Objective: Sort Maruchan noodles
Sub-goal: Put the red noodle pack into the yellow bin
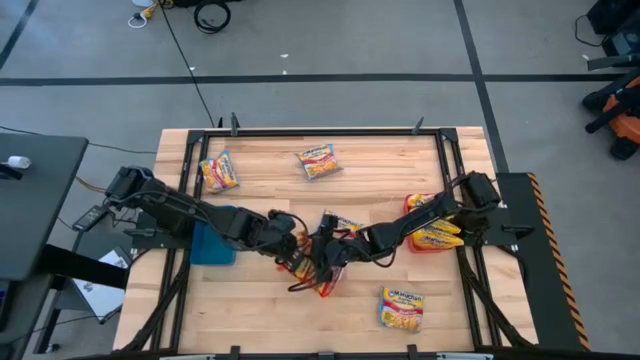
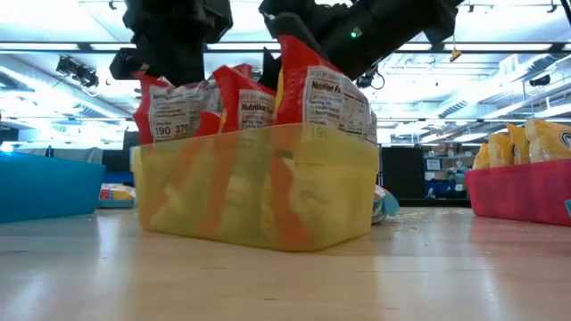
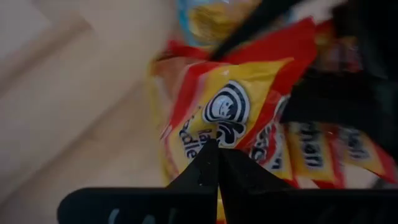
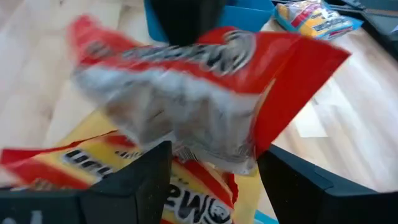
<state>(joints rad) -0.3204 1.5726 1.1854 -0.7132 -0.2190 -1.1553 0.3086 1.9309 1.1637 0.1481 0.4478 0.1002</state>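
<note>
Both arms meet in the middle of the table, right over the yellow tray (image 2: 178, 201). The red noodle packs (image 2: 241, 102) stand on their ends inside it, side by side, and lean a little. Your right gripper (image 4: 214, 155) has its two fingers spread wide, and one red pack (image 4: 205, 81) sits just in front of the gap between them. The pack is tilted, and its long side runs across the gap, from one finger toward the other. The fingers do not look like they are squeezing it, so I would not call it held. Your left gripper (image 3: 210, 163) has its fingers pressed together into a point. It points at the front of a red and yellow pack (image 3: 224, 118) that is very close to it. I cannot tell if it pinches an edge or just touches. From above, the two grippers are almost touching, the left gripper on the left side of the tray and the right gripper on the right side. The tilted pack is nearer your right gripper, so that arm should do the next move. I think the pack needs to go straight down, end first, to stand with the others. Three more packs lie flat on the table: two on the far side (image 1: 218, 170) (image 1: 318, 160) and one on the near right (image 1: 402, 308).
</note>
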